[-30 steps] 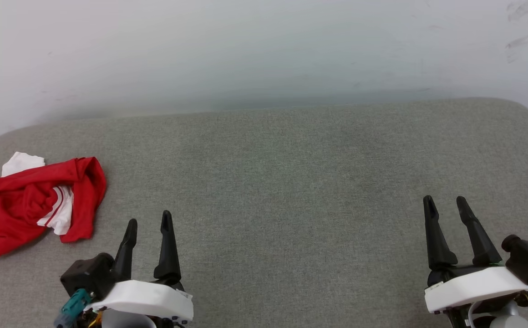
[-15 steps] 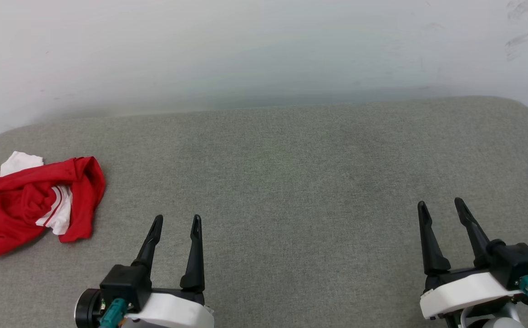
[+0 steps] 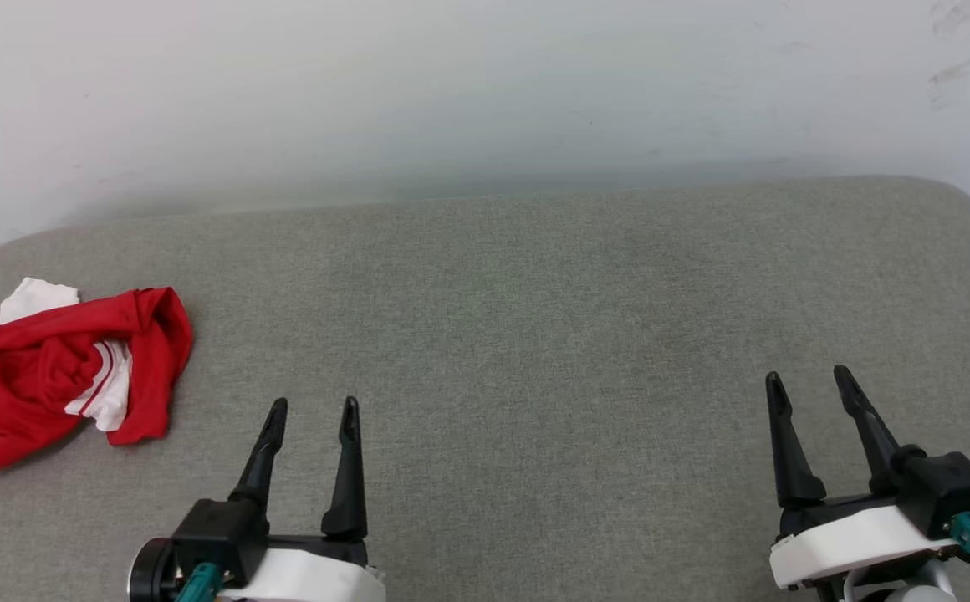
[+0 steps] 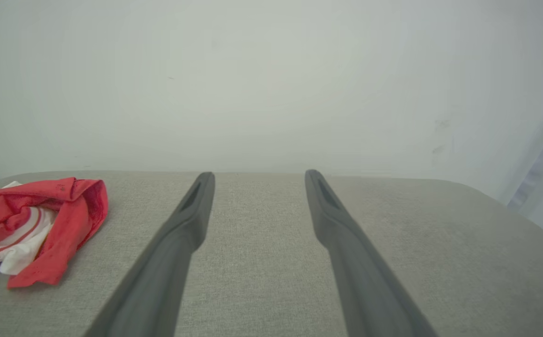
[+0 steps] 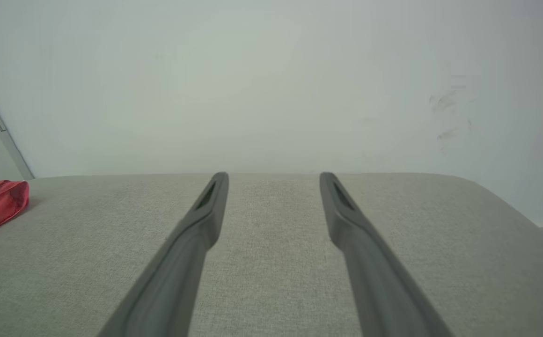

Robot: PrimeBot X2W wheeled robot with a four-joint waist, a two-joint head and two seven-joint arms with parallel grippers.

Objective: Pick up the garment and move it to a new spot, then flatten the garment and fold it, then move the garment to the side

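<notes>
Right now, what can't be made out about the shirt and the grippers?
Shirt, head view: crumpled; its own folds hide any front print.
Shirt, left and right wrist views: cut off by the left edge.
Left gripper and right gripper, head view: bases cut off by the bottom edge.
</notes>
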